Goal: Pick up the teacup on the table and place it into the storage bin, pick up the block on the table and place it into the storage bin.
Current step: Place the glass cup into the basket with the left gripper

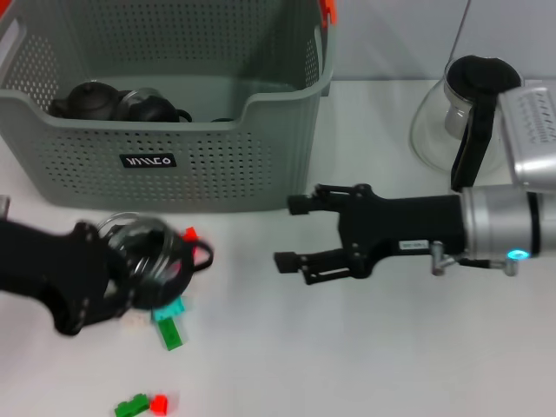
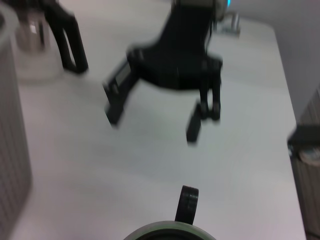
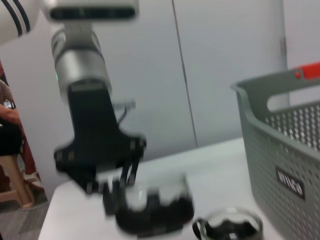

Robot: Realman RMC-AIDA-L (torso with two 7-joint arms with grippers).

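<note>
The grey-green perforated plastic storage bin sits at eleven o'clock, dark teaware already inside. My right gripper waits at centre with fingers spread apart, clear of my other arm. My left gripper, at eight o'clock, is clamped on the clear glass teacup, raised over small green and red toy blocks so it can travel binward

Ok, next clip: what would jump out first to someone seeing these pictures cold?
Probably the big grey-green storage bin at the table's far left, with dark teapots already inside. In front of it the left gripper holds a clear glass teacup just above scattered red and green blocks. The right gripper hangs open mid-table, with a glass carafe behind it at the far right.
</note>
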